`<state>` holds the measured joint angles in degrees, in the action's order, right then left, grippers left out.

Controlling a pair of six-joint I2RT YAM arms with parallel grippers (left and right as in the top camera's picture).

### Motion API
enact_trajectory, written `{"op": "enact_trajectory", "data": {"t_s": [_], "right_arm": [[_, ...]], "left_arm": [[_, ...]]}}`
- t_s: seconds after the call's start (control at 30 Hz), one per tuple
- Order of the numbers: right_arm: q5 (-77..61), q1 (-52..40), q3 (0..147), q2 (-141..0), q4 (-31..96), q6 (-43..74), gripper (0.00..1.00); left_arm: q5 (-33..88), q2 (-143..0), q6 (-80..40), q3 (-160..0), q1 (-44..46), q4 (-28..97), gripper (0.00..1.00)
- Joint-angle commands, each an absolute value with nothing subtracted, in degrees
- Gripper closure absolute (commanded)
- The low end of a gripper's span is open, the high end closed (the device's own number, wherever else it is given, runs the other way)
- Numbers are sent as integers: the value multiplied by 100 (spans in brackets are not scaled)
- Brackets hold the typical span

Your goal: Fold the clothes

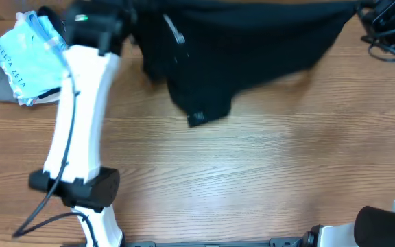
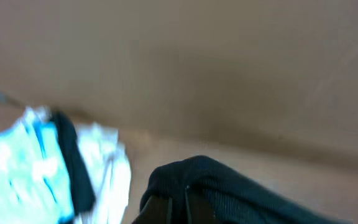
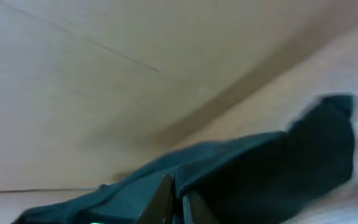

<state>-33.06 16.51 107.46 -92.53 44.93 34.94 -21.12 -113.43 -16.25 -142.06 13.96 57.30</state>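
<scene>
Status: folding not yet begun.

The shirt [image 1: 252, 41] hangs along the top edge of the overhead view, stretched wide between the two arms. One flap hangs down toward mid-frame with a small white mark at its lower edge. A white tag [image 1: 175, 33] shows in the shirt's upper left part. No crease or doubled layer is evident. In my judgement every fold is left to do, and the shirt must first be laid flat on the desk [image 1: 252, 178].

Left tool [image 2: 176, 208]: fingers close together at the bottom of the left wrist view, black fabric bunched around them. It appears clamped on the shirt.

Right tool [image 3: 178, 202]: same condition at the bottom of the right wrist view, closed on a ridge of black fabric.

The blue shirt [image 1: 26, 58] sits at upper left, apart from the shirt.

Limits of inspection:
- The shirt's upper part is cut off by the frame.
- All three views are blurred.
- The shirt is lifted, not resting on the desk.
- I cannot tell which edge or corner each tool holds.
- In the overhead view both tools are obscured or cut off.
</scene>
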Motion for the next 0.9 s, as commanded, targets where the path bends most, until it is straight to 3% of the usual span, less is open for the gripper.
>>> {"op": "enact_trajectory", "data": {"t_s": [0.0, 0.07, 0.17, 0.37, 0.47, 0.7, 0.87], "right_arm": [[-3566, 1789, 11931, -9039, 4890, 3514, 96], [-3562, 1791, 12108, -9039, 5146, 3354, 96], [-3376, 1778, 12090, -9061, 5749, 3251, 96], [-2683, 1413, 11528, -9089, 6746, 2545, 96], [-2460, 1107, 10864, -9089, 6989, 2368, 93], [-2311, 718, 8890, -9089, 6584, 2379, 91], [-2213, 725, 8433, -9089, 6657, 2399, 92]], "left_arm": [[-1686, -10534, -1428, -15478, 1273, 5955, 96], [-1686, -10394, -1422, -15629, 1273, 6287, 95], [-1632, -10324, -1579, -15620, 1273, 7192, 86], [-1140, -10855, -2558, -15144, 1275, 9002, 96], [-943, -11316, -2895, -14785, 1278, 9679, 96], [-464, -11666, -3004, -13290, 1278, 9682, 96], [-165, -11609, -2882, -12564, 1278, 9682, 96]]}}
